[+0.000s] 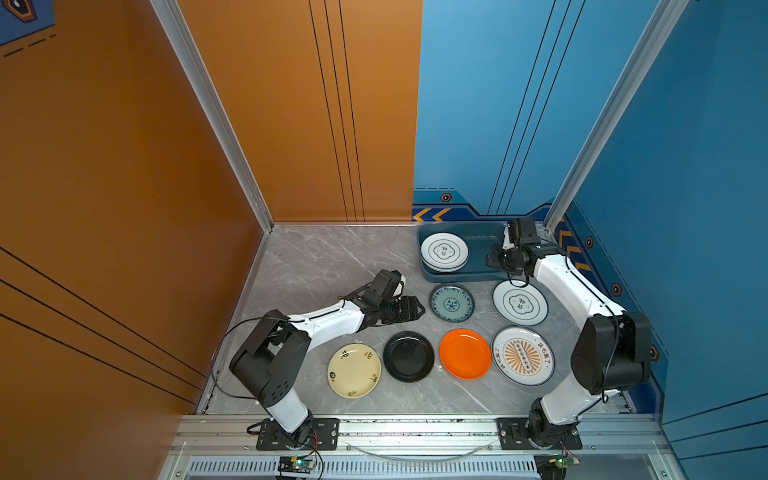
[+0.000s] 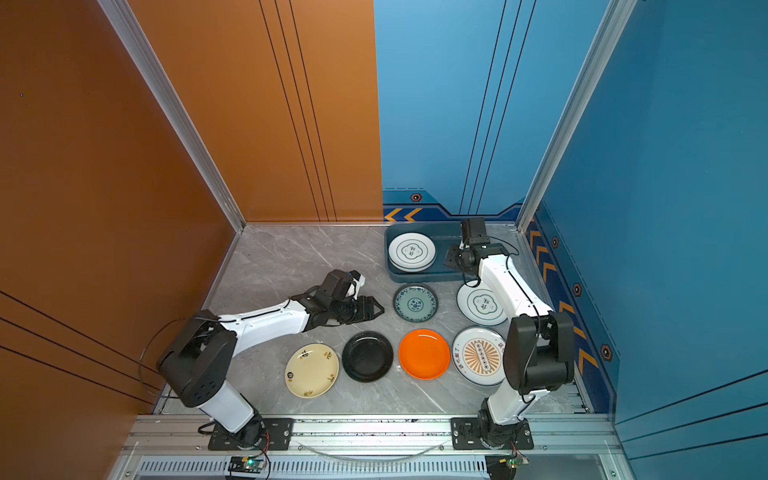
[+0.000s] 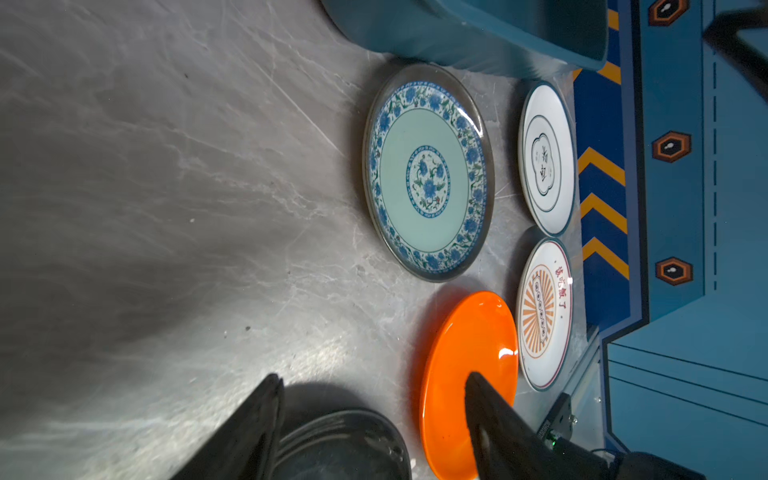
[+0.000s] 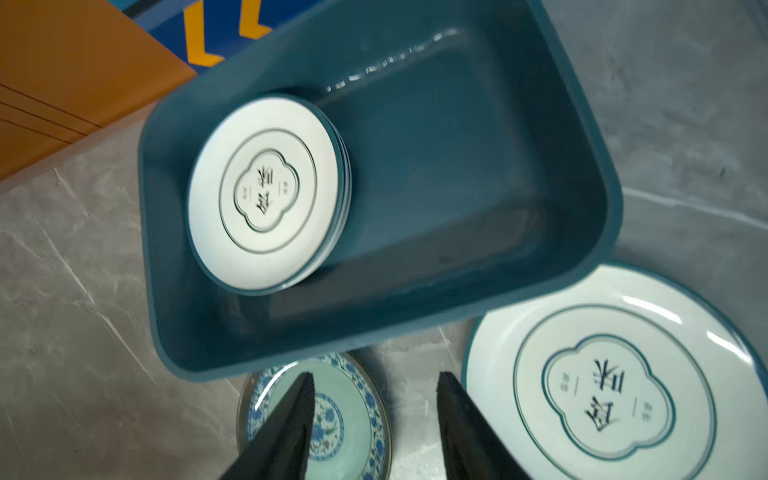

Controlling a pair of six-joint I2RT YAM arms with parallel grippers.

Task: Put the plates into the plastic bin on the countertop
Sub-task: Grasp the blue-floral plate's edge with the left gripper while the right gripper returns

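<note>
Nearest the arm bases, four plates lay side by side on the tabletop [image 1: 291,266]: a cream plate [image 1: 354,370], a black plate [image 1: 408,356], an orange plate [image 1: 465,354] and a sunburst plate [image 1: 523,356]. In a top view the right arm [image 2: 498,282] hid one side of the sunburst plate.

Just beyond the black plate the left pincer [image 1: 417,309] hung above the table, slanting down, its jaws wide with nothing between them. In the left wrist view the black and orange plates showed under its fingers [image 3: 486,415]. Straight ahead of its tips, near but apart, sat the teal plate [image 1: 451,302]. Past that lay a ringed white plate [image 1: 520,302], whose far edge the right arm crossed.

Farthest back stood the bin [image 1: 469,276]. A stack of ringed white plates [image 1: 444,251] filled the end away from the right pincer [image 1: 492,259]. That pincer hung over the bin's bare end, by the near rim, its jaws partly apart and holding nothing.
</note>
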